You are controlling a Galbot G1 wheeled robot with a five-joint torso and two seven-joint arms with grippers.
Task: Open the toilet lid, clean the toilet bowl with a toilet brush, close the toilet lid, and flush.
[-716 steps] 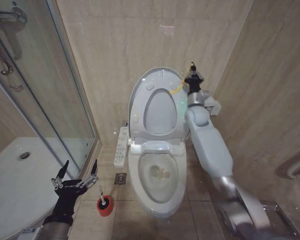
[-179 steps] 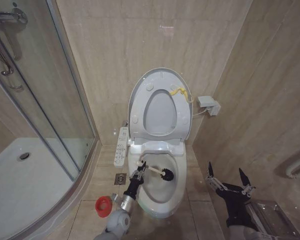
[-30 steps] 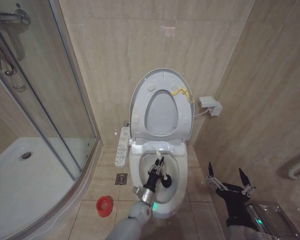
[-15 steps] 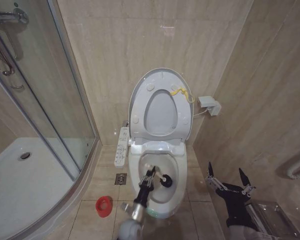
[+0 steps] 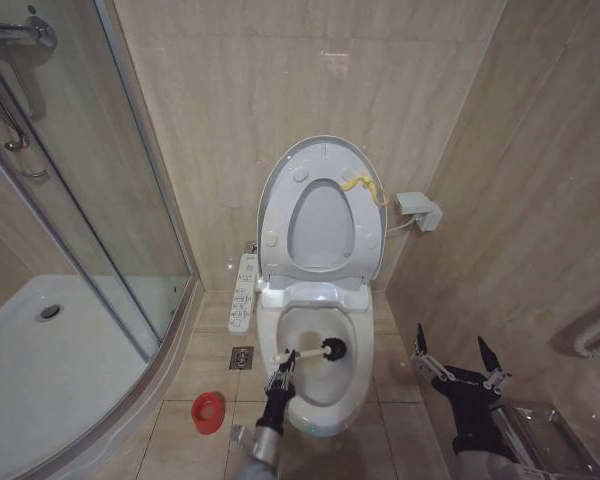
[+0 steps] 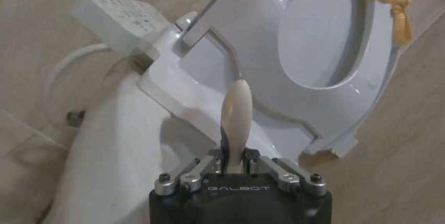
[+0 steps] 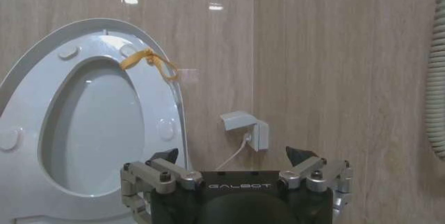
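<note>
Toilet brush (image 5: 313, 351) lies across the toilet bowl (image 5: 352, 385), its thin white handle running from the bowl's left rim toward the middle, the dark bristle head (image 5: 333, 349) down inside the basin near the centre. The left gripper (image 5: 281, 372) sits at the bowl's front-left rim, its fingers pressed together on the handle's near end; in the left wrist view the handle (image 6: 235, 110) stands straight out from between the closed fingers. So the brush's long axis points away from the gripper, rightward and slightly toward the back of the bowl. The toilet lid (image 5: 320, 210) stands upright against the wall with the seat raised with it. The right gripper (image 5: 462, 362) waits with fingers spread, well to the right of the bowl. The red holder (image 5: 208, 411) stands on the floor left of the bowl's front.
</note>
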